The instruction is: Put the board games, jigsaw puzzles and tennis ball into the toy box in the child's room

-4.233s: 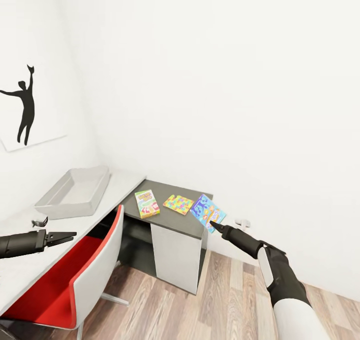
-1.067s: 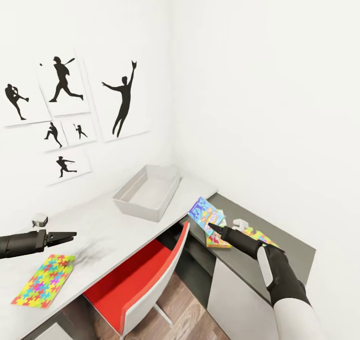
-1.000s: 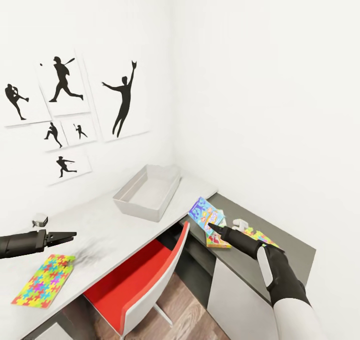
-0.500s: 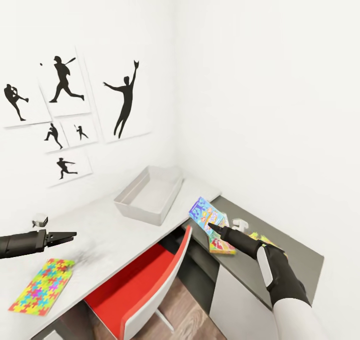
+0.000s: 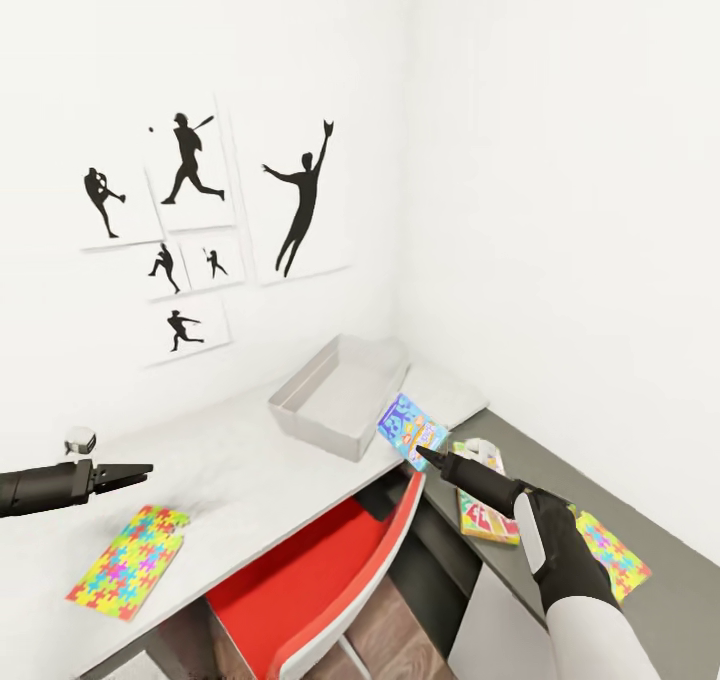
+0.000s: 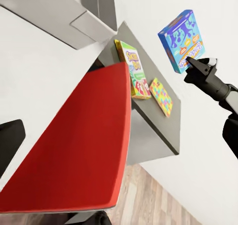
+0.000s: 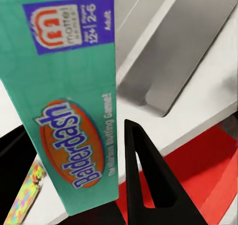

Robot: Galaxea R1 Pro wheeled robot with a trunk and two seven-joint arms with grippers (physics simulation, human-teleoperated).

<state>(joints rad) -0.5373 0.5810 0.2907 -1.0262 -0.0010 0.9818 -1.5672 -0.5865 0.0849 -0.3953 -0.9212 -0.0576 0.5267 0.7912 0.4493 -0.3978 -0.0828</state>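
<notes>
Reading "Balderdash" and "Mattel Games" on the blue board game (image 7: 69,111), we see our right gripper (image 5: 420,451) clamping it beside the toy box (image 5: 340,395). Two jigsaw puzzles (image 5: 128,561) and one Skip-Bo box (image 5: 485,515) lie at seven and four o'clock. Left gripper (image 5: 135,473) looks open, empty.

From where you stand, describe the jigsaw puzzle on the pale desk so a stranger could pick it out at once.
Start at the long pale desk under the silhouette posters. Go from the grey toy box toward the near end, below the left gripper. The puzzle lies flat there alone, a thin rectangle of interlocking bright pieces; its twin lies on the dark section beside the Skip-Bo box.
</notes>
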